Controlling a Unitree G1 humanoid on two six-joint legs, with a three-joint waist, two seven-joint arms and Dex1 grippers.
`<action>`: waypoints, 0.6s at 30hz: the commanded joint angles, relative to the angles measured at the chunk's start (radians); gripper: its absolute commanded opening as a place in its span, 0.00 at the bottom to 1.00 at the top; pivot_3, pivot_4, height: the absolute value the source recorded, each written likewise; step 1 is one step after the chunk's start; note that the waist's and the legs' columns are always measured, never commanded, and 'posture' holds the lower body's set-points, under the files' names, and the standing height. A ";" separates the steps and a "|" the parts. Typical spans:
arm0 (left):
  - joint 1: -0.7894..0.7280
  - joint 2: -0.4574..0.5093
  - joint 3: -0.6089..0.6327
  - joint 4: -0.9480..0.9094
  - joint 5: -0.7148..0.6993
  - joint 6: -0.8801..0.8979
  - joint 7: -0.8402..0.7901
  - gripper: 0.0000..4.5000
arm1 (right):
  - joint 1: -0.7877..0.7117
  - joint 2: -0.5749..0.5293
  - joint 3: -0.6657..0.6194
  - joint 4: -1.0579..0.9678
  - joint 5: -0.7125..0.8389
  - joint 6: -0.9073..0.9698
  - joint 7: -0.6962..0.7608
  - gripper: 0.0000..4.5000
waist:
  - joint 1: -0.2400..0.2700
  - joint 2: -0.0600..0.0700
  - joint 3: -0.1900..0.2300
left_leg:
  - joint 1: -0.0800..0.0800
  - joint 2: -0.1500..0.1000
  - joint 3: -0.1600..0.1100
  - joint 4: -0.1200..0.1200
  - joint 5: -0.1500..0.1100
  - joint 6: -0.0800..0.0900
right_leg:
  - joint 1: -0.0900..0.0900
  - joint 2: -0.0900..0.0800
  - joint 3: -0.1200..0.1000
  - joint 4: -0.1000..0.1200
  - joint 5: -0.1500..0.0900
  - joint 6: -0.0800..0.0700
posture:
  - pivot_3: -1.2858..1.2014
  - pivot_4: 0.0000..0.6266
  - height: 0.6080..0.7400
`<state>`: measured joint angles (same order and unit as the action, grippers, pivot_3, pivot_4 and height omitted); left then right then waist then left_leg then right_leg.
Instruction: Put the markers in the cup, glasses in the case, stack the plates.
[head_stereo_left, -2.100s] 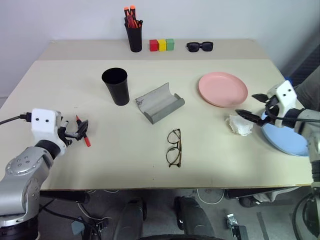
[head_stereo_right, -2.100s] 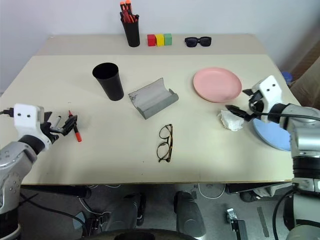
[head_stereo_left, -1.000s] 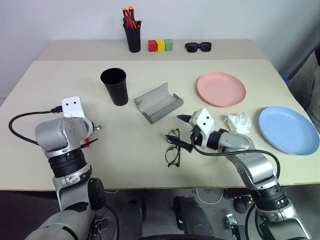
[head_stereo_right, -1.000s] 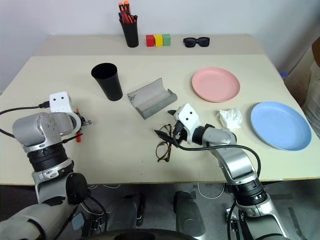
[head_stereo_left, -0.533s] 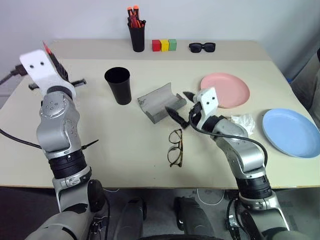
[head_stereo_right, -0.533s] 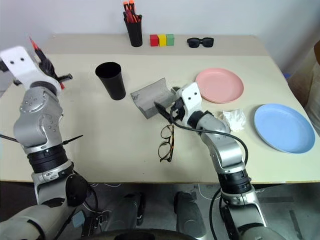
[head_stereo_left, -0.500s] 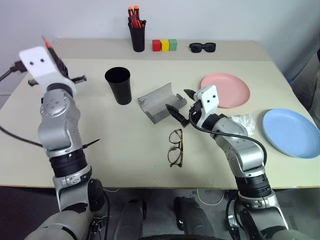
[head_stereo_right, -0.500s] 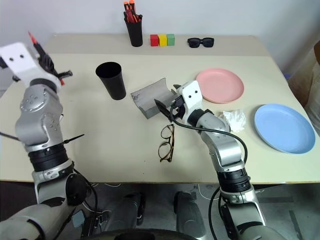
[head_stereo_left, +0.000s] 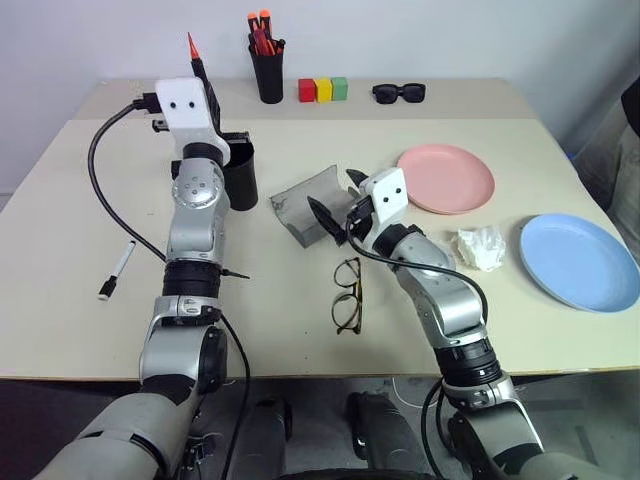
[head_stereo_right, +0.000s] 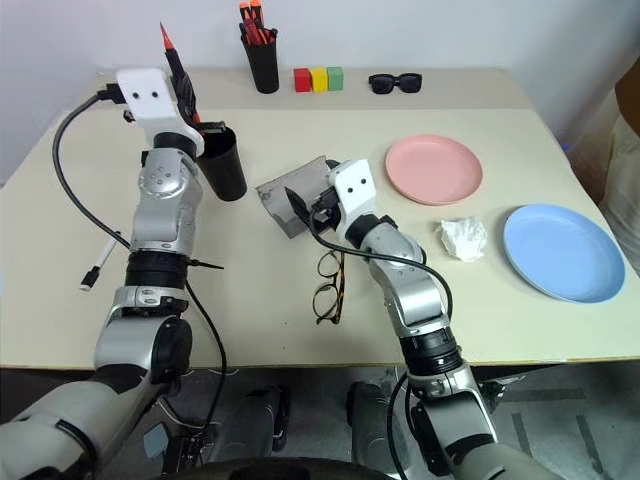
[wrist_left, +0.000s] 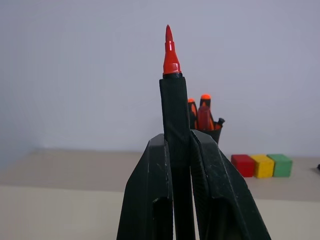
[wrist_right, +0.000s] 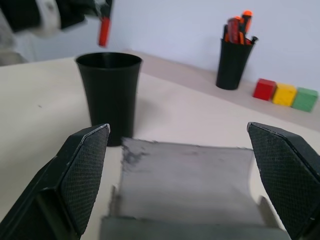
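Red marker (wrist_left: 169, 55) is gripped upright by the left gripper (head_stereo_left: 197, 62), raised above the black cup (head_stereo_right: 222, 163). The right gripper (head_stereo_left: 335, 205) is held wide open over the grey case (wrist_right: 185, 180). The white marker (head_stereo_left: 116, 270) is seen lying near the table's (head_stereo_left: 250, 310) left edge.

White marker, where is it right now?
The white marker lies flat on the table at the robot's far left, near the edge, well short of the black cup and apart from both grippers.
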<state>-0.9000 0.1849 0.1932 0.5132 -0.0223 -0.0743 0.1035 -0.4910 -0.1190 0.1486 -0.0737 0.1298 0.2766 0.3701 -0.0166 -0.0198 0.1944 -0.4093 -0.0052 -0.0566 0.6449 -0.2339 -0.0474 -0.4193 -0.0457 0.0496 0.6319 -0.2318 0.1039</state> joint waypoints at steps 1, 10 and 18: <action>-0.017 -0.002 -0.004 0.022 -0.001 -0.081 -0.002 0.01 | -0.005 0.013 0.001 -0.024 -0.008 -0.028 -0.012 1.00 | 0.002 0.000 0.000 | 0.000 0.000 0.000 0.000 0.000 0.000 | 0.000 0.000 0.000 0.000 0.000 0.000 | 0.52 0.24 1.00; 0.009 -0.025 0.005 0.064 -0.025 -0.109 -0.002 0.22 | -0.011 0.008 -0.006 -0.013 -0.016 -0.028 -0.016 1.00 | 0.001 0.000 0.000 | 0.000 0.000 0.000 0.000 0.000 0.000 | 0.000 0.000 0.000 0.000 0.000 0.000 | 0.52 0.24 1.00; 0.021 -0.041 0.023 0.040 -0.043 -0.109 0.041 0.74 | -0.019 0.002 -0.009 -0.006 -0.017 -0.026 -0.005 1.00 | 0.001 0.000 0.000 | 0.000 0.000 -0.001 0.000 0.000 0.000 | 0.000 0.000 0.000 0.000 0.000 0.000 | 0.52 0.24 1.00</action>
<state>-0.8763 0.1440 0.2091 0.5933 -0.0556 -0.1660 0.1373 -0.4904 -0.1185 0.1471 -0.0617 0.1121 0.2759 0.3617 -0.0159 -0.0198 0.1944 -0.4095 -0.0052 -0.0572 0.6451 -0.2339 -0.0474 -0.4192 -0.0454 0.0495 0.6320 -0.2316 0.1042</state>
